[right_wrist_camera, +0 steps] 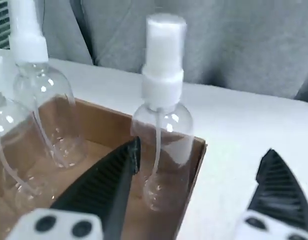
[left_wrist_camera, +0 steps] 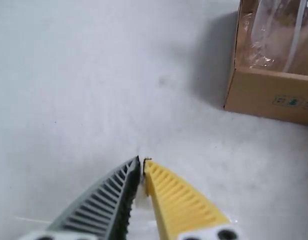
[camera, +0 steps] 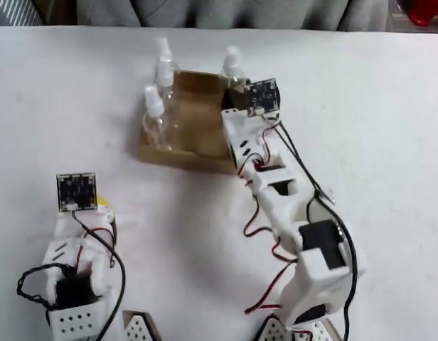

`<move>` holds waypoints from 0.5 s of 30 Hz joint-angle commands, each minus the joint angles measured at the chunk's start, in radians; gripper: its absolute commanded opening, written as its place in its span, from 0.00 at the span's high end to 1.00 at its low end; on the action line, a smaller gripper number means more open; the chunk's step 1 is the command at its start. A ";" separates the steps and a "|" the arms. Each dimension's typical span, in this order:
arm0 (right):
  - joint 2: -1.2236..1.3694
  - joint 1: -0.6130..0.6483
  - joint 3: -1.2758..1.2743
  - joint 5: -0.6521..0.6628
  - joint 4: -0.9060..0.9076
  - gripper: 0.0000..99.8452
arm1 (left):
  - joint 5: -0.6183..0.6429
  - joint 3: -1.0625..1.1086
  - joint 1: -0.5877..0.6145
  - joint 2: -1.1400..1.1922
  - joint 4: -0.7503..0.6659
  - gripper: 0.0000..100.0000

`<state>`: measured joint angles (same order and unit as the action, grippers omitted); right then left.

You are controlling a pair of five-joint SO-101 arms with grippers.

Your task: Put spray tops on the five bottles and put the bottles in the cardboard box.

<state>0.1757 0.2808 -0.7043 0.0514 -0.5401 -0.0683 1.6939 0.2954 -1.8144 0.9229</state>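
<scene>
The cardboard box (camera: 185, 158) sits at the table's far middle. Clear bottles with white spray tops (camera: 155, 108) stand along its left side, two of them (right_wrist_camera: 41, 95) also in the right wrist view. One more capped bottle (right_wrist_camera: 161, 140) stands upright in the box's far right corner (camera: 232, 62). My right gripper (right_wrist_camera: 202, 148) is open, and this bottle stands between its black fingers, with no touch that I can see. My left gripper (left_wrist_camera: 142, 163) is shut, low over bare table in front of the box's (left_wrist_camera: 266, 95) near left corner, its grey and yellow tips together.
The right arm (camera: 276, 185) stretches from the near right edge to the box. The left arm (camera: 77, 241) stays at the near left. White table lies open on both sides of the box. Grey fabric hangs behind the far edge.
</scene>
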 commanded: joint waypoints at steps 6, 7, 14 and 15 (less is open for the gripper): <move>-0.315 0.027 -0.141 0.017 0.081 0.69 | -0.012 0.000 0.005 -0.016 -0.029 0.98; -0.364 0.028 -0.163 0.026 0.125 0.71 | -0.012 0.000 0.005 -0.016 -0.029 0.98; -0.697 0.024 -0.302 0.031 0.406 0.92 | -0.012 0.000 0.007 -0.016 -0.029 0.98; -0.742 0.022 -0.319 0.032 0.441 0.95 | -0.012 0.000 0.007 -0.016 -0.029 0.98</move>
<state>-0.4166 0.2977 -1.0096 0.0667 -0.1841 -0.0683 1.6939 0.2954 -1.8144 0.9229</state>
